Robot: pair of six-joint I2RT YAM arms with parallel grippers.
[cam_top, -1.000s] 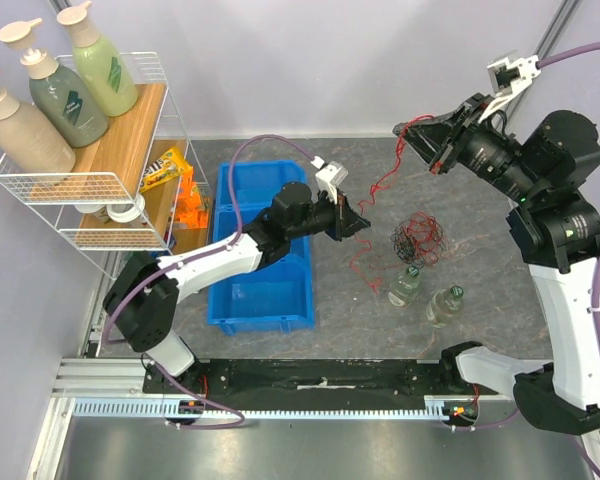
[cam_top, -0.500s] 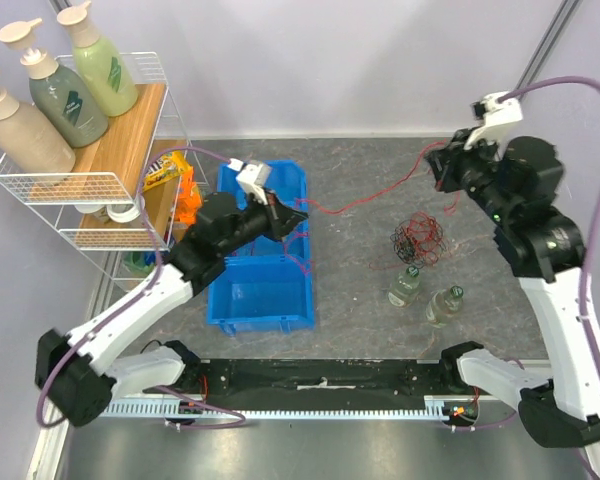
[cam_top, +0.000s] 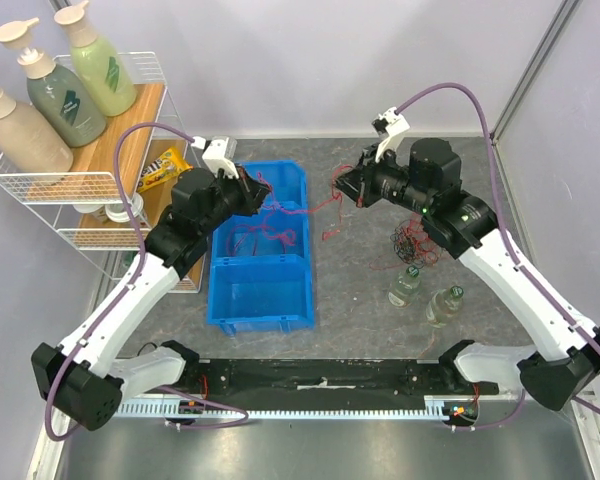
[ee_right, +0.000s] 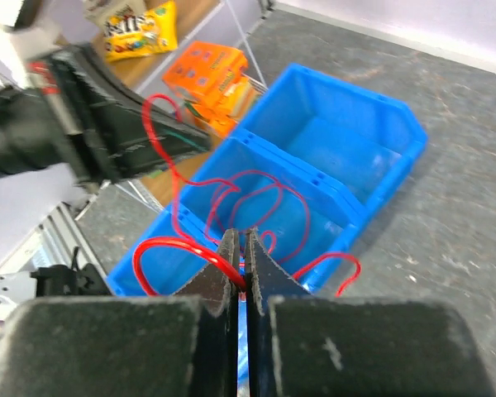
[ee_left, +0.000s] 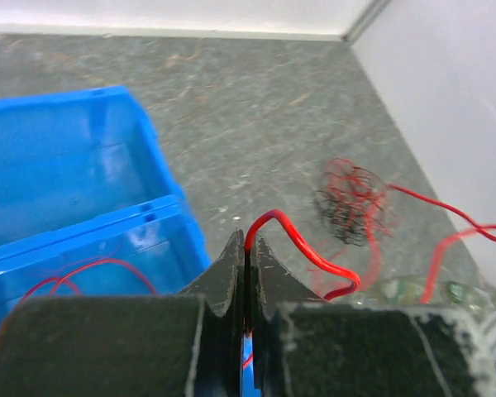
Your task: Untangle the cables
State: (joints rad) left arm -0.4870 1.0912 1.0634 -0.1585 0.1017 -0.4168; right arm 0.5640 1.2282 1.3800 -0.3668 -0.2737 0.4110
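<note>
Grey mottled table [cam_top: 360, 300], lilac walls [cam_top: 310, 60] behind, wire shelf [cam_top: 80, 185] at far left. At the left gripper [ee_left: 246, 245] the jaws are pressed together, pinching a red cable [ee_left: 307, 248] right at the tips; the strand arches up out of the pinch and curls off to its right. The right gripper [ee_right: 240, 245] is likewise closed on red wire, nipped at the tips. Between the two, what appears to be one strand hangs slack in loose loops over the far half of the blue bin [cam_top: 260, 296]. Long axis of this freed length runs roughly left to right, one end at each gripper, kinked throughout and nowhere straight. Past the right gripper only a short loose tail of red wire hangs down, clear of the tangle [cam_top: 416, 243], a small ball of red and black lying on the table just behind two bottles [cam_top: 407, 285], well apart from the bin. Handling, as judged: thin, light, springy wire that keeps its curl, slips easily through a tip pinch and snags on its neighbours; a slow pull looks safer than a jerk, else the whole ball drags along. Best hold seems a free strand close to where it leaves the ball, not the knot itself
</note>
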